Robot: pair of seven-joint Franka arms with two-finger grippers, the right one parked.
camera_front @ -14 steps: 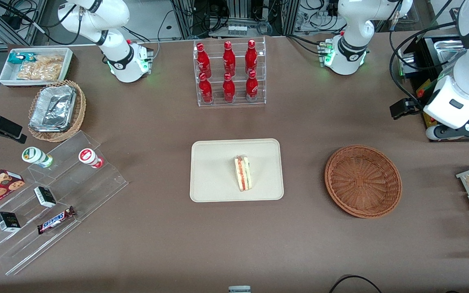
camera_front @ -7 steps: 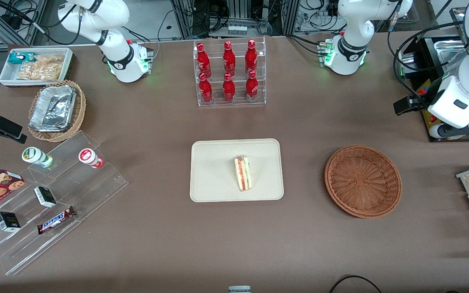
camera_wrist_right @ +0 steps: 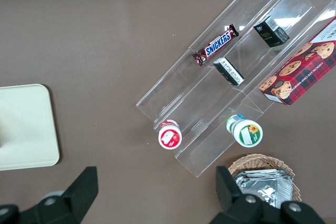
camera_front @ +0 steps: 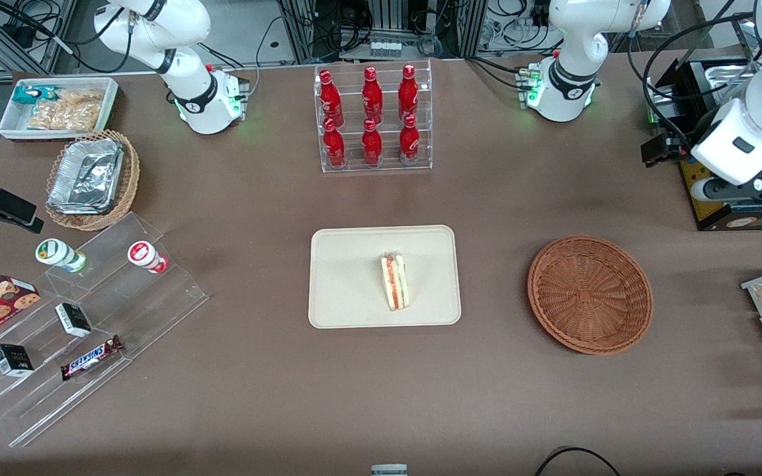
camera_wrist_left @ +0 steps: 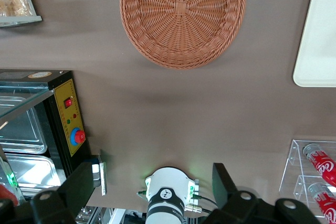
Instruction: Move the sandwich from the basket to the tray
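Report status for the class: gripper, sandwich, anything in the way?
Gripper open, holding nothing, high above the table at the working arm's end. Sandwich lies on the tray; basket holds nothing. Nothing in the way.

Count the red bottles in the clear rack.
6: three on the clear rack's upper tier, three on the lower. None seems hidden.

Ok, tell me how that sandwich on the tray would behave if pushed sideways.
The sandwich stands on a narrow edge on the tray, so it would probably tip rather than slide. Its layered bread looks soft, likely squashing or splitting apart. The open gripper is away near the working arm's base.
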